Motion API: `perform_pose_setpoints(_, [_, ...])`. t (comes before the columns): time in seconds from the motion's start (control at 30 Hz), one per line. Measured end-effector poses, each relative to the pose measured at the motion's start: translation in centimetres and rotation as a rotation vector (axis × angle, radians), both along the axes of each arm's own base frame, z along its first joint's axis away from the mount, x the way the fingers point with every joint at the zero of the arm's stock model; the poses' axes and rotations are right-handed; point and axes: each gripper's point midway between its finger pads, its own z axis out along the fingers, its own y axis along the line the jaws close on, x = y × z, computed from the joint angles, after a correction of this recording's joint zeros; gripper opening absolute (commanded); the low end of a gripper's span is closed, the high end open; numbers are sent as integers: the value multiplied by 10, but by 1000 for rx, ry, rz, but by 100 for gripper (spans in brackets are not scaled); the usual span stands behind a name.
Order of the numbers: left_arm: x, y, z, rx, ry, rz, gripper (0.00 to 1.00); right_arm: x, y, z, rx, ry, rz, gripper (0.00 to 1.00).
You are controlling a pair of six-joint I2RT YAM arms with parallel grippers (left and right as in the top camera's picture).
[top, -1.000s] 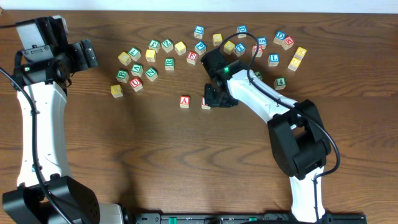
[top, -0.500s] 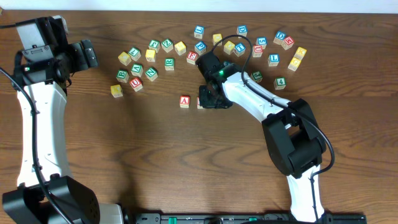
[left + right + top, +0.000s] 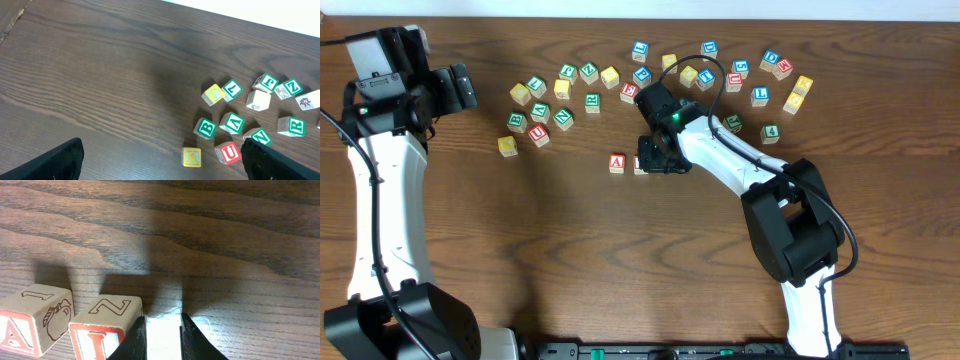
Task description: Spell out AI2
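Where the right hand [image 3: 162, 326] sits low on the dark wood-grain table [image 3: 225, 240], we see its fingers [image 3: 136, 341] narrowed with only glare on the bare table between them. The I block [image 3: 102, 325], a wooden cube printed in red, touches the outside of one finger, and the A block [image 3: 30, 322] stands just beyond it. Since a second ago, hand and I block have slid nearer the A. Loose cubes [image 3: 592, 102] lie scattered behind the wrist. The left hand [image 3: 161, 150] hangs wide open, empty.
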Motion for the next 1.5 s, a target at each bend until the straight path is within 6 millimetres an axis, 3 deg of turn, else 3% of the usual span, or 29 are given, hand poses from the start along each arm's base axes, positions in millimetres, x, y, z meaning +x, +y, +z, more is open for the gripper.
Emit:
perform_pose_setpoints(0.3, [0, 0, 0, 0, 0, 0, 99, 0, 1, 0, 2, -1, 0, 18])
perform_pose_setpoints(0.7, [0, 0, 0, 0, 0, 0, 99, 0, -4, 8, -15, 12, 26, 27])
perform_pose_setpoints(0.83, [0, 0, 0, 0, 0, 0, 99, 14, 1, 27, 11, -45, 50, 17])
perform_pose_setpoints(1.03, [0, 0, 0, 0, 0, 0, 99, 40, 34, 62, 143, -189, 101, 11])
perform_pose_setpoints(1.27, [0, 0, 0, 0, 0, 0, 99, 34, 92, 80, 254, -292, 200, 10])
perform_pose_setpoints(1.4, [0, 0, 0, 0, 0, 0, 99, 23, 119, 77, 282, -308, 241, 9])
perform_pose_setpoints(1.5, [0, 0, 0, 0, 0, 0, 99, 12, 131, 56, 270, -273, 248, 8])
